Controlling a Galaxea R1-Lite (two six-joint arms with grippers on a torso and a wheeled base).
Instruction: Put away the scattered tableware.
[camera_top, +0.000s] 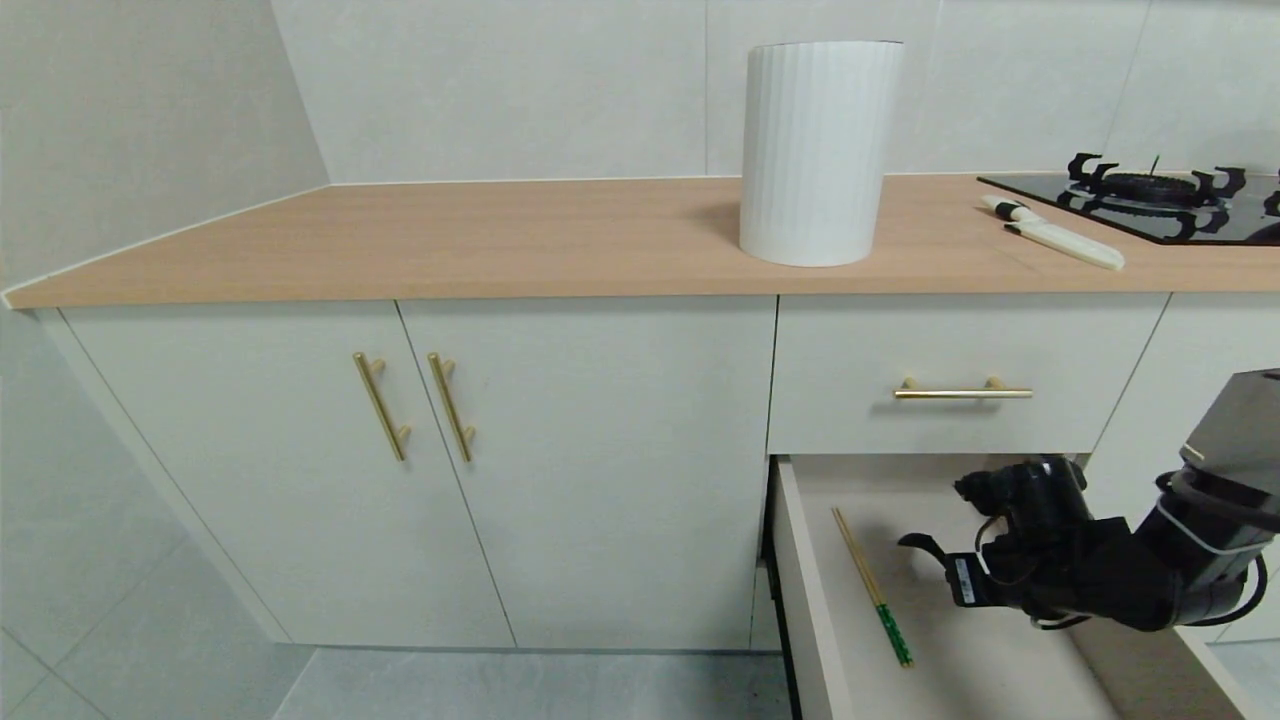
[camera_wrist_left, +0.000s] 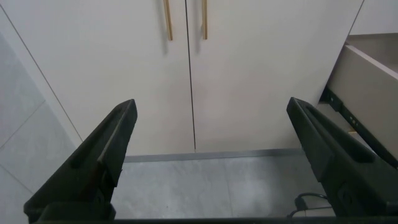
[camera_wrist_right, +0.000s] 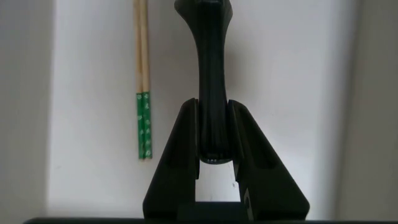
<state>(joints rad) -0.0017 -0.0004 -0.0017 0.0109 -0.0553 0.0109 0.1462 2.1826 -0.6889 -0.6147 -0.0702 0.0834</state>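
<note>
A pair of wooden chopsticks (camera_top: 872, 598) with green ends lies inside the open lower drawer (camera_top: 800, 560), near its left wall. My right gripper (camera_top: 968, 572) hangs over the drawer's middle, shut on a slim black utensil (camera_top: 920, 543) whose end sticks out toward the chopsticks. In the right wrist view the gripper (camera_wrist_right: 212, 112) clamps the black utensil (camera_wrist_right: 210, 68) by its handle, with the chopsticks (camera_wrist_right: 143, 81) lying alongside on the drawer floor. On the counter near the stove rests a white knife (camera_top: 1055, 238). My left gripper (camera_wrist_left: 211, 109) is open, low in front of the cabinet doors.
A tall white ribbed container (camera_top: 815, 150) stands on the wooden counter (camera_top: 450, 240). The black gas stove (camera_top: 1150, 195) sits at the far right. The upper drawer (camera_top: 960, 375) is closed above the open one. Double cabinet doors (camera_top: 420, 450) with gold handles are closed at left.
</note>
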